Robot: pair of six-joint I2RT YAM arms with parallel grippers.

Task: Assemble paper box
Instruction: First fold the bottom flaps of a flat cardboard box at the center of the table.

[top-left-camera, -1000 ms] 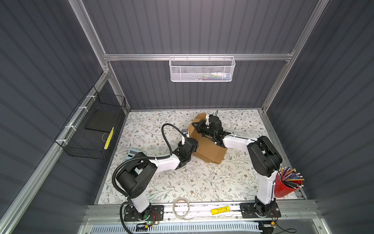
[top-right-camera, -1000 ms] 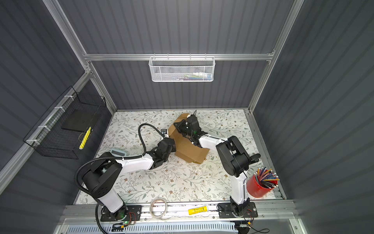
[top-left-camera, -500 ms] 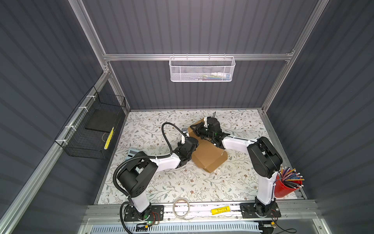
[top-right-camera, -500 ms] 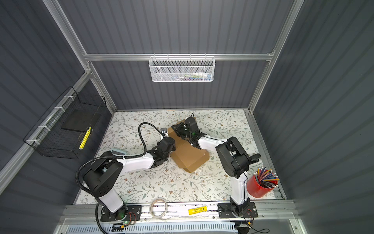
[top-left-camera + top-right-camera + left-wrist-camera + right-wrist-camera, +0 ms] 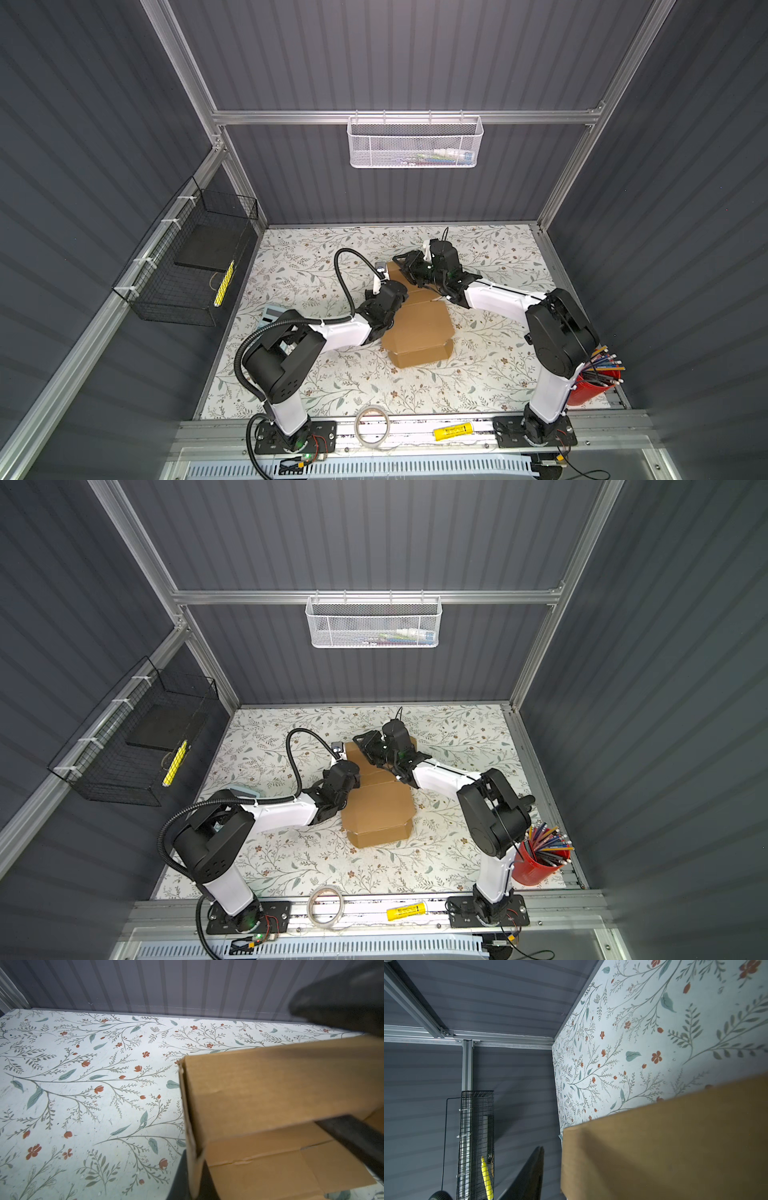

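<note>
Paper box [image 5: 419, 332] half-folded mid-frame on surface [image 5: 332, 382], left gripper [image 5: 395, 297] clenched on its side wall, right gripper [image 5: 409, 266] released at far flap, red cup [image 5: 594, 388] of pencils [image 5: 602, 365] lower right, wire basket [image 5: 191, 266] with dark slab [image 5: 208, 249] left, open surface toward bottom edge

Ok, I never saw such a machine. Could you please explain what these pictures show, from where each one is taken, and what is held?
This is a robot with two arms over a flowered table. Two pictures look down on the whole scene from above; the other two come from a small camera on each wrist, very close. In the middle lies the paper box, brown cardboard, partly folded. The left gripper is shut on one raised wall of it. The right gripper is at the box's far end; it is opening, not gripping. A red cup of pencils stands beside the right arm's base.
</note>
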